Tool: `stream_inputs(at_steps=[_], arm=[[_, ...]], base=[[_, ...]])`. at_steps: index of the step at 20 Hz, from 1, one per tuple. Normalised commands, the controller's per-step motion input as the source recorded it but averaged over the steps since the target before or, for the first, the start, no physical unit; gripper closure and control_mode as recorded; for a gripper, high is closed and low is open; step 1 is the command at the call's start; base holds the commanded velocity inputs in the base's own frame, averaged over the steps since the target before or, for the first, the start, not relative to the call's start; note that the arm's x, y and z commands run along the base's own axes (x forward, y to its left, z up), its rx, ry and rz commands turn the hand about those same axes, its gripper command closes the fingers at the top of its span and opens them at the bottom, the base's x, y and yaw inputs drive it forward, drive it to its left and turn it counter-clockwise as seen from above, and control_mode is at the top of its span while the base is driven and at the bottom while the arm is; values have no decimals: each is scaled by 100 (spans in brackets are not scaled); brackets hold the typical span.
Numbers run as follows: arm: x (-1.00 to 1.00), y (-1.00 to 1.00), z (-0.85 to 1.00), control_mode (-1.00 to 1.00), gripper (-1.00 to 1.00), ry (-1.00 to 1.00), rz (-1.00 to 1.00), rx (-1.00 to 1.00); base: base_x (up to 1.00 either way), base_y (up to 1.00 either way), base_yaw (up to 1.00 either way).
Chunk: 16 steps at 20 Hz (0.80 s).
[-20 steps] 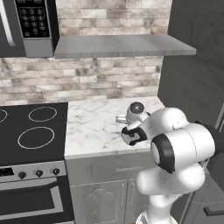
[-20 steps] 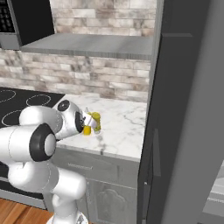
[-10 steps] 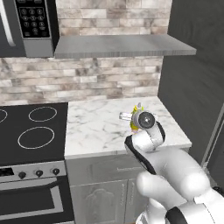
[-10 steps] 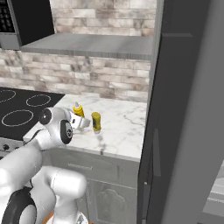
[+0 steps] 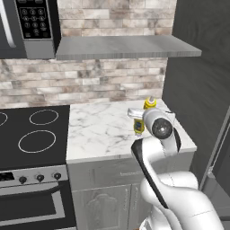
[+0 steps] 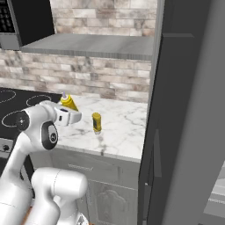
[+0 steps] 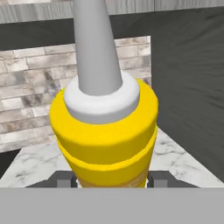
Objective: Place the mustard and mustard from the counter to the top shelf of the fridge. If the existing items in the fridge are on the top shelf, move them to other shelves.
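My gripper (image 7: 111, 178) is shut on the tall yellow mustard squeeze bottle (image 7: 105, 131); its pale pointed nozzle (image 7: 94, 48) rises straight ahead of the hand. From the right base the held bottle (image 6: 67, 102) hangs tilted above the counter (image 6: 118, 132), left of the shorter dark-yellow mustard (image 6: 96, 122), which stands upright on the marble. In the left base view the held bottle's top (image 5: 149, 103) peeks over the arm, and the short bottle (image 5: 139, 127) shows partly behind it. The dark grey fridge (image 6: 189, 110) stands at the right. Its top shelf and existing items are hidden.
A black stovetop (image 5: 31, 134) lies left of the marble, with an oven front (image 5: 31, 202) below. A grey hood shelf (image 5: 121, 46) and a microwave (image 5: 31, 22) hang above. A brick wall (image 6: 101, 74) backs the counter. The fridge side (image 5: 202, 90) bounds it on the right.
The arm has swung and risen. The tall bottle has come up off the marble and moved left, away from the short bottle, which has stayed put.
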Motion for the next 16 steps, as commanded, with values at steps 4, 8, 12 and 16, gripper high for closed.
stream_inputs(at_steps=[4,8,12,16], arm=[[-100,0,100,-100,100,-2,1,-3],[-100,0,100,-100,100,0,1,-1],[-100,0,100,-100,100,0,4,-4],[-100,0,77,-100,100,0,6,-1]], base=[[0,0,0],[0,0,0],[0,0,0],[0,0,0]])
